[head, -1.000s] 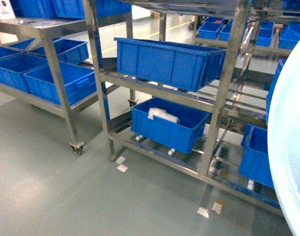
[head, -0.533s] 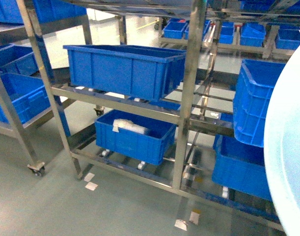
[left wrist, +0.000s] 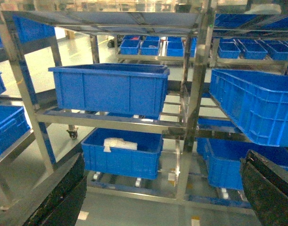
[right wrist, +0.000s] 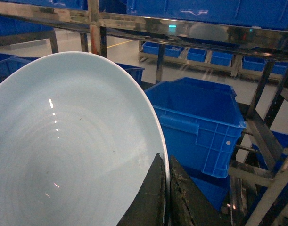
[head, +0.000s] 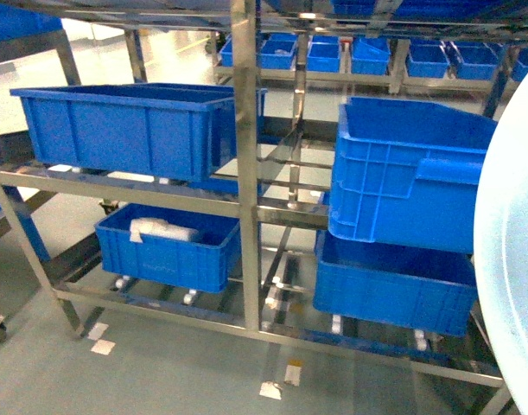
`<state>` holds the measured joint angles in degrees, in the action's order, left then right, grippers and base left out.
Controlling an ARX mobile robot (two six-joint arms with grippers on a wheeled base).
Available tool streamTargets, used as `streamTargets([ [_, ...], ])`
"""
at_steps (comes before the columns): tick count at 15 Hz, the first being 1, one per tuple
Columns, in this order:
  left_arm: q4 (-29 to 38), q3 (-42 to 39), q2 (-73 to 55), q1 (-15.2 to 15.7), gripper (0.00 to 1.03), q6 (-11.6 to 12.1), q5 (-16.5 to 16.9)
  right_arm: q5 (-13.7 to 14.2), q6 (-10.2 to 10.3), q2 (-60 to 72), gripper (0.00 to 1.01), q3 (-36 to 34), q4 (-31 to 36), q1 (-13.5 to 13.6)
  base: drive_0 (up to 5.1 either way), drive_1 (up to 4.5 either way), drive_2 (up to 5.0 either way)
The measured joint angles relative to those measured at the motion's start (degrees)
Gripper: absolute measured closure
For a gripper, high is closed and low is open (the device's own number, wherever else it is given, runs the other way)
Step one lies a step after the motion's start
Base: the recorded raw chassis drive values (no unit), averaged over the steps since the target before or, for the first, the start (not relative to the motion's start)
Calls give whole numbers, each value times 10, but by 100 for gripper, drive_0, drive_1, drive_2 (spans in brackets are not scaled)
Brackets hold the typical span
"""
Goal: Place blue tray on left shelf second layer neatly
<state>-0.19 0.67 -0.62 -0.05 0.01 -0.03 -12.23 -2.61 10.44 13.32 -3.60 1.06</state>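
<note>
The blue tray is a pale, glossy round dish held on edge, filling the left of the right wrist view. My right gripper is shut on its rim, one finger on each face. In the head view the blue tray covers the right edge and hides that gripper. The left shelf second layer is the steel rail tier in the rack's left bay, with a large deep-blue crate on it. In the left wrist view my left gripper is open and holds nothing, facing that tier from a distance.
A polished upright divides the rack. The right bay holds a tilted blue crate above another crate. A lower left crate contains a white bag. More racks with small crates stand behind. Tape marks lie on the floor.
In the head view the rack has slid leftward and grown closer over the last second, and the right bay's crates came into fuller sight. The tray stays at the right edge, still gripped.
</note>
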Motion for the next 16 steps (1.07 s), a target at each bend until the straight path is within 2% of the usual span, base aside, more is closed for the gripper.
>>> streamTargets([
  [13, 0, 0, 0, 0, 5, 0, 0, 0, 0, 0, 99, 0, 0, 0, -23, 409, -454],
  [16, -2, 0, 0, 0, 5, 0, 0, 0, 0, 4, 99, 0, -3, 0, 1, 73, -72],
])
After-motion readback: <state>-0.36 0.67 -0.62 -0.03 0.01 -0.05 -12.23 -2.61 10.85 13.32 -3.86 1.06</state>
